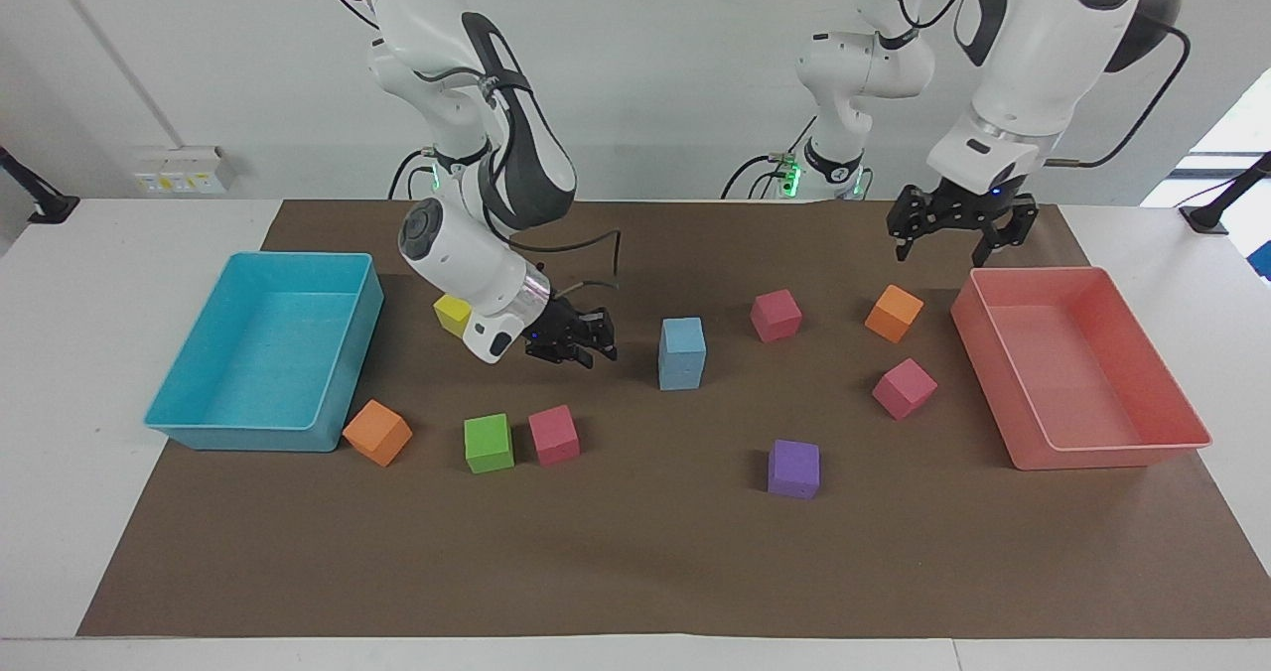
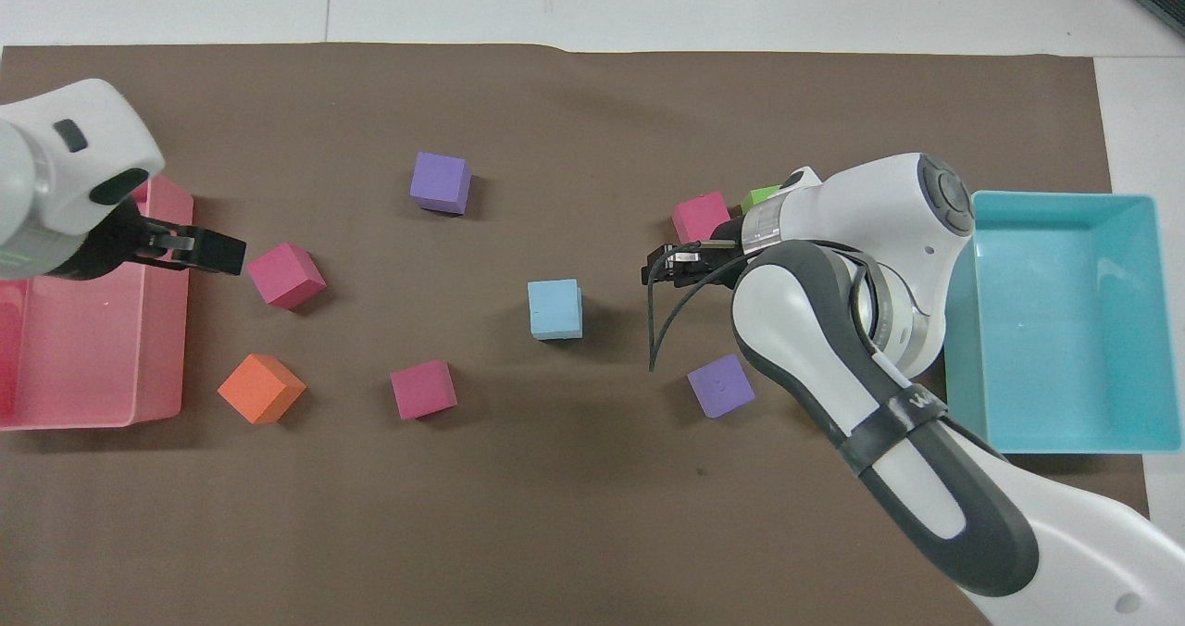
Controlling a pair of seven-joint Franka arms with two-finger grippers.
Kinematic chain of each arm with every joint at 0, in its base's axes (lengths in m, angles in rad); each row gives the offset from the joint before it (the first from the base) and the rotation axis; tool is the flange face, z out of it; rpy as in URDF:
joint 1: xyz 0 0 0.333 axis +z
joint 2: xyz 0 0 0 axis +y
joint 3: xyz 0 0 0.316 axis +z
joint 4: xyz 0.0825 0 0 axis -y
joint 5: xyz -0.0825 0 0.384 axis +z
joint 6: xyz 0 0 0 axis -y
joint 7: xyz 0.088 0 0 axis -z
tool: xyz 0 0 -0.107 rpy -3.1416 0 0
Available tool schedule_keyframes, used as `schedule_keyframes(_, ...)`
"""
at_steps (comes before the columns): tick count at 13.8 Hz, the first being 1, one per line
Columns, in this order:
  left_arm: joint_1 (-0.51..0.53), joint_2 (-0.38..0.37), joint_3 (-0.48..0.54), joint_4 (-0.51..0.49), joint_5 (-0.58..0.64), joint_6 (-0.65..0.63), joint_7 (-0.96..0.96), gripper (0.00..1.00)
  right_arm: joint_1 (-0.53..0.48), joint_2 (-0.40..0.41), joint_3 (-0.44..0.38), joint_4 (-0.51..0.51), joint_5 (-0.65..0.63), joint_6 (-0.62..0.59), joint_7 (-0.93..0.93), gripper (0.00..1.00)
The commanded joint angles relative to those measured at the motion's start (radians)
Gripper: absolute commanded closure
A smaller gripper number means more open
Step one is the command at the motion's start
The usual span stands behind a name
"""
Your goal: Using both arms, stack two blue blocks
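Note:
The two blue blocks (image 1: 682,353) stand one on top of the other on the brown mat mid-table, and nothing touches them. From overhead the stack (image 2: 555,309) reads as one light-blue square with a slight offset edge. My left gripper (image 1: 945,242) hangs open and empty in the air over the mat, by the red tray's corner nearest the robots. It also shows in the overhead view (image 2: 199,251). My right gripper (image 1: 584,339) sits low beside the stack, toward the right arm's end, a short gap from it and holding nothing.
A turquoise tray (image 1: 199,423) lies at the right arm's end and a red tray (image 1: 1112,453) at the left arm's end. Several loose cubes dot the mat: yellow (image 1: 453,314), orange (image 1: 377,432), green (image 1: 489,443), pink (image 1: 553,434), purple (image 1: 793,469), pink (image 1: 776,315).

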Motion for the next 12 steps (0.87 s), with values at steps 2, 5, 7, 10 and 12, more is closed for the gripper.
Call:
schedule_keyframes(2, 0.072, 0.012, -0.01, 0.122, -0.017, -0.123, 0.071, 0.0, -0.058, -0.041, 0.004, 0.027, -0.208, -0.057, 0.018, 0.0)
schedule_keyframes(5, 0.092, 0.025, -0.004, 0.189, -0.063, -0.207, 0.068, 0.0, -0.089, -0.045, 0.005, 0.119, -0.433, -0.165, 0.017, 0.0)
schedule_keyframes(7, 0.093, 0.019, 0.0, 0.191, -0.057, -0.226, 0.068, 0.0, -0.113, -0.07, 0.004, 0.127, -0.469, -0.18, 0.017, 0.0)
schedule_keyframes(10, 0.105, -0.011, -0.005, 0.156, -0.055, -0.227, 0.061, 0.0, -0.13, -0.107, 0.004, 0.13, -0.585, -0.179, 0.02, 0.0)
schedule_keyframes(12, 0.105, -0.024, -0.007, 0.136, -0.055, -0.229, 0.058, 0.0, -0.133, -0.14, 0.004, 0.13, -0.629, -0.182, 0.055, 0.0)
